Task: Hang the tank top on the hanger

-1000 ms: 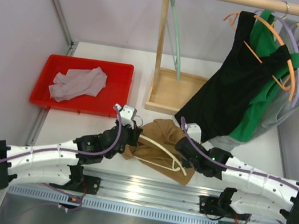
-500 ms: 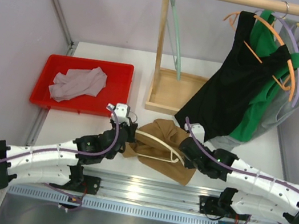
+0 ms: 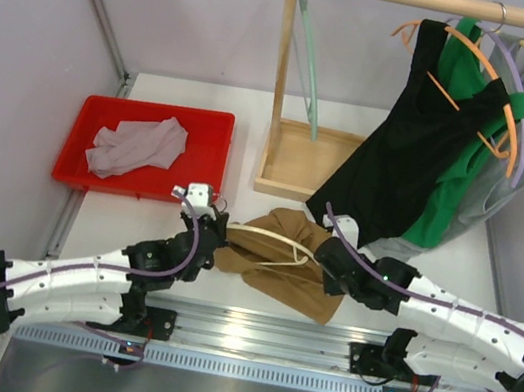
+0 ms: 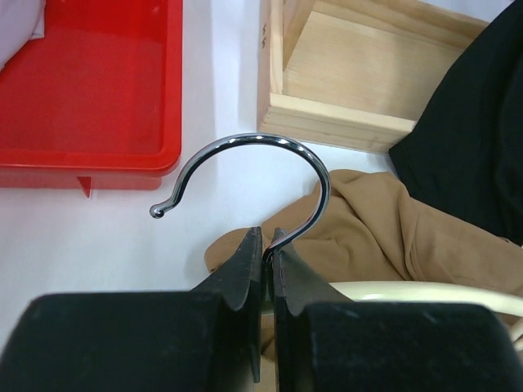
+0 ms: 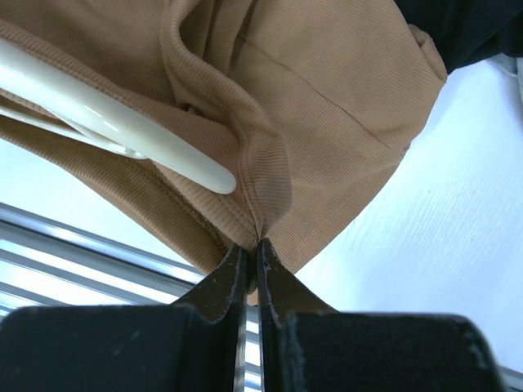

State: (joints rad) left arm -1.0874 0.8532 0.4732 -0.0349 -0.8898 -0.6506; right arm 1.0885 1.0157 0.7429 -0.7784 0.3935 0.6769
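The tan tank top lies bunched on the table between the two arms; it also shows in the left wrist view and the right wrist view. The cream hanger lies across it, one arm partly under the cloth. My left gripper is shut on the stem of the hanger's metal hook. My right gripper is shut on a fold of the tank top next to the hanger's arm tip.
A red tray with a pale grey-lilac garment sits at the left. A wooden rack at the back holds a pale green hanger and black, green and grey tops on other hangers.
My left gripper has pulled the hanger leftwards by its hook. The hanger's arm has slid further into the tank top, which my right gripper keeps pinched.
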